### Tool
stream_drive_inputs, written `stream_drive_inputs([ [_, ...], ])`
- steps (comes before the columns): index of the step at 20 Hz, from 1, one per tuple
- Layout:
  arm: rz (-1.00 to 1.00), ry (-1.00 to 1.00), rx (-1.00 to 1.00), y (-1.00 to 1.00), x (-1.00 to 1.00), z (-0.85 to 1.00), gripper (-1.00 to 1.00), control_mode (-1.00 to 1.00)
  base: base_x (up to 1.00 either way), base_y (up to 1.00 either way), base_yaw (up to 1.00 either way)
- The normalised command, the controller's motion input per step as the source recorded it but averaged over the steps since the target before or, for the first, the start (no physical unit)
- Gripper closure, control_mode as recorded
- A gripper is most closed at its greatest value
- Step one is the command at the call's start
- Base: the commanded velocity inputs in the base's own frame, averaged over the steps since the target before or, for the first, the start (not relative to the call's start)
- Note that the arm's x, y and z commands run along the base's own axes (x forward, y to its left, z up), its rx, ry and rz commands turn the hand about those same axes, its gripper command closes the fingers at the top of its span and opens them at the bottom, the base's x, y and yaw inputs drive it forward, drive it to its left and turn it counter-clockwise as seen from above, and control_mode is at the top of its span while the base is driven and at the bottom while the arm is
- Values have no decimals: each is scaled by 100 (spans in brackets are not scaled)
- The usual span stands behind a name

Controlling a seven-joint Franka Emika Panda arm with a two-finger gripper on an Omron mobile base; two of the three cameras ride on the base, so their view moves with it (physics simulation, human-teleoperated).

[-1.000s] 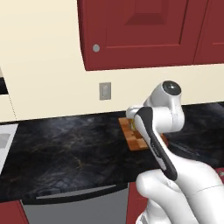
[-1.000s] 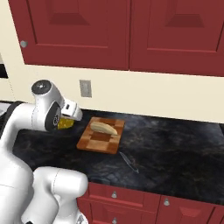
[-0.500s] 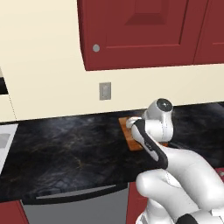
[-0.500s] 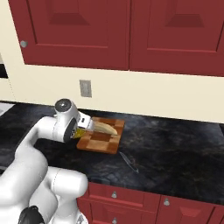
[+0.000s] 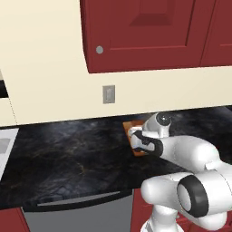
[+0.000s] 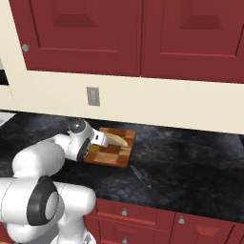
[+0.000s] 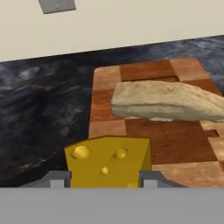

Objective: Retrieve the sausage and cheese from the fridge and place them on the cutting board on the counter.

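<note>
— What's hard to make out here?

— The pincer (image 7: 104,183) itself. In the hand view only the tops of its two grey tips show, low at either side of the cheese (image 7: 108,162), and the lower part of the wedge is cut off. From the left base view the white arm covers most of the cutting board (image 5: 134,138); just its left edge peeks out.

— So is the pincer clamped on something?

— Yes, partly open and grasping the cheese: the yellow wedge sits between the two tips, which press its sides. In the right base view a sliver of yellow shows under the hand at the pincer (image 6: 96,145), over the cutting board's (image 6: 114,152) left end.

— Is the wedge resting on the wood?

— I can't tell; it looks low over the near left corner of the cutting board (image 7: 170,131), but its underside is hidden.

— What else is on the board?

— A pale tan bread loaf (image 7: 168,103) lies across it, beyond the cheese and apart from it. The board sits on the black marbled bench (image 6: 190,167), below a grey wall outlet (image 6: 93,96) and dark red wall cabinets (image 6: 128,33).
</note>
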Motion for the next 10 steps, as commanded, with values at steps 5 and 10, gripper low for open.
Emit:
stream_drive_inputs([
  [5,0,-11,0,-10,16,-66,100,-100,0,0,0],
  [10,0,-14,0,-2,23,-48,100,-100,0,0,0],
])
